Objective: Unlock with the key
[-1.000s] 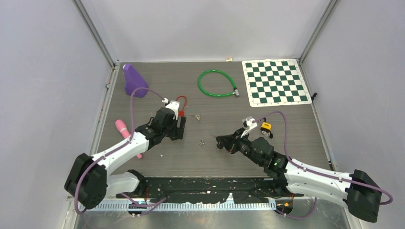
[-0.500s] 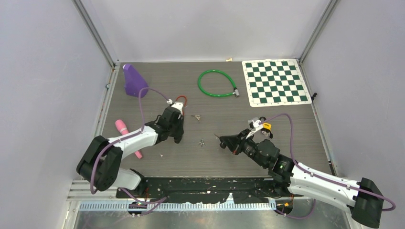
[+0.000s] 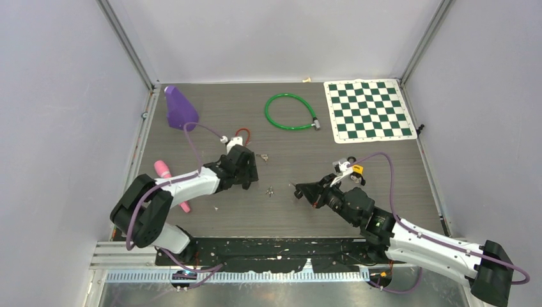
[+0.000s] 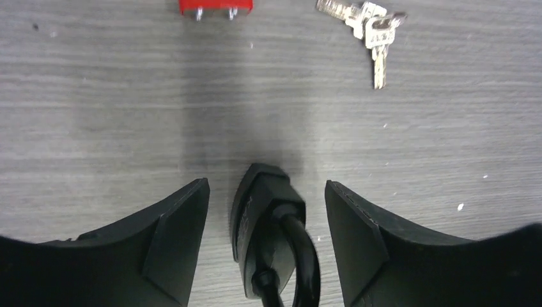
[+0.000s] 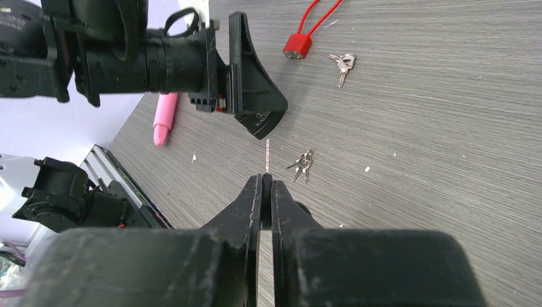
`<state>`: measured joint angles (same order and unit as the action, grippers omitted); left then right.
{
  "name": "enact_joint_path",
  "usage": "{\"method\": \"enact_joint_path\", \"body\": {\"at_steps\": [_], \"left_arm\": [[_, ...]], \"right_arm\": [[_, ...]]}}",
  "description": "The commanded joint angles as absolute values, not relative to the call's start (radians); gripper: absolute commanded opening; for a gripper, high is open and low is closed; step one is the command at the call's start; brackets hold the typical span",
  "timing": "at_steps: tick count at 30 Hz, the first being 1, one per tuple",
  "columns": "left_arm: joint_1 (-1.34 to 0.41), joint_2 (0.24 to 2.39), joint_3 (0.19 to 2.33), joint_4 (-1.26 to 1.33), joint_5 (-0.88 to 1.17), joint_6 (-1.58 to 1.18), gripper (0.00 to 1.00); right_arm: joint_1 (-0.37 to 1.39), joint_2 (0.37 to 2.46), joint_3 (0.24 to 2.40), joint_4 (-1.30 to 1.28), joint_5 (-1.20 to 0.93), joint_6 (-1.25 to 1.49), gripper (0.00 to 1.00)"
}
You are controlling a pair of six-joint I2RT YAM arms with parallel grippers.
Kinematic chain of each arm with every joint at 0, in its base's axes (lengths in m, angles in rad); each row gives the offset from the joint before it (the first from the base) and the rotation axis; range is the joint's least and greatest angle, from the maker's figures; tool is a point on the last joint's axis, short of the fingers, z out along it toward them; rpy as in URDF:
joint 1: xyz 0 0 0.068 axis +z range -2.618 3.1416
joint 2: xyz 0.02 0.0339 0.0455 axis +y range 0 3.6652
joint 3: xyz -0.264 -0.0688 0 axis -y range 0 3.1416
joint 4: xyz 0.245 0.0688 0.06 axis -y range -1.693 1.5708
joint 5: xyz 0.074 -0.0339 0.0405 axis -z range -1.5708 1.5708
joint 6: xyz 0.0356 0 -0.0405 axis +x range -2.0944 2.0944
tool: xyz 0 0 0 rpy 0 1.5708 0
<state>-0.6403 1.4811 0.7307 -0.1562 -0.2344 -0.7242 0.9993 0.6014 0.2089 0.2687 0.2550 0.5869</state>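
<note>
Left end effector (image 4: 266, 189) shifted rightward, jaws apart around black padlock (image 4: 270, 230), right end effector (image 5: 267, 183) pinching key (image 5: 267, 152)

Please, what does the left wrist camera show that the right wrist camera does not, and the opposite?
Only the left wrist view: the shackle of a black padlock lying between the open fingers of the left gripper, touching neither.

Only the right wrist view: the right gripper shut on a single key, some loose keys on the table just beyond it, and a pink object farther left.

Both: the black padlock, the red lock and the key bunch beside it, on the grey table.
</note>
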Motion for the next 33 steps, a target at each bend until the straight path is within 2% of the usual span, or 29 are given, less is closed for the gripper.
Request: {"method": "enact_joint_path", "body": {"at_steps": [1, 7, 17, 18, 20, 21, 22, 24, 27, 31, 33], "left_arm": [[-0.699, 1.419, 0.644, -0.059, -0.358, -0.727, 0.71], [-0.792, 1.368, 0.481, 0.195, -0.512, -0.644, 0.67], [-0.886, 1.462, 0.354, 0.494, -0.649, -0.570, 0.51], [-0.894, 1.471, 0.354, 0.504, -0.661, -0.565, 0.47], [-0.903, 1.465, 0.356, 0.509, -0.669, -0.552, 0.29], [-0.905, 1.449, 0.356, 0.507, -0.666, -0.544, 0.12], [-0.905, 1.407, 0.356, 0.489, -0.658, -0.540, 0.01], [-0.904, 1.315, 0.385, 0.374, -0.637, -0.544, 0.00], [-0.894, 1.202, 0.558, -0.003, -0.635, -0.591, 0.00], [-0.827, 1.233, 0.908, -0.567, -0.499, -0.613, 0.00], [-0.803, 1.279, 1.039, -0.748, -0.410, -0.587, 0.00]], "right_arm": [[1.003, 0.576, 0.210, 0.284, 0.286, 0.607, 0.05], [1.003, 0.567, 0.204, 0.285, 0.285, 0.608, 0.05], [1.004, 0.519, 0.179, 0.278, 0.298, 0.624, 0.05], [1.003, 0.513, 0.176, 0.278, 0.301, 0.627, 0.05], [1.002, 0.508, 0.173, 0.277, 0.302, 0.632, 0.05], [1.002, 0.505, 0.172, 0.276, 0.303, 0.633, 0.05], [1.003, 0.502, 0.173, 0.271, 0.304, 0.633, 0.05], [1.003, 0.496, 0.177, 0.258, 0.306, 0.636, 0.05], [1.003, 0.485, 0.181, 0.246, 0.310, 0.641, 0.06], [1.003, 0.494, 0.208, 0.222, 0.323, 0.638, 0.06], [1.003, 0.513, 0.240, 0.194, 0.320, 0.625, 0.06]]}}
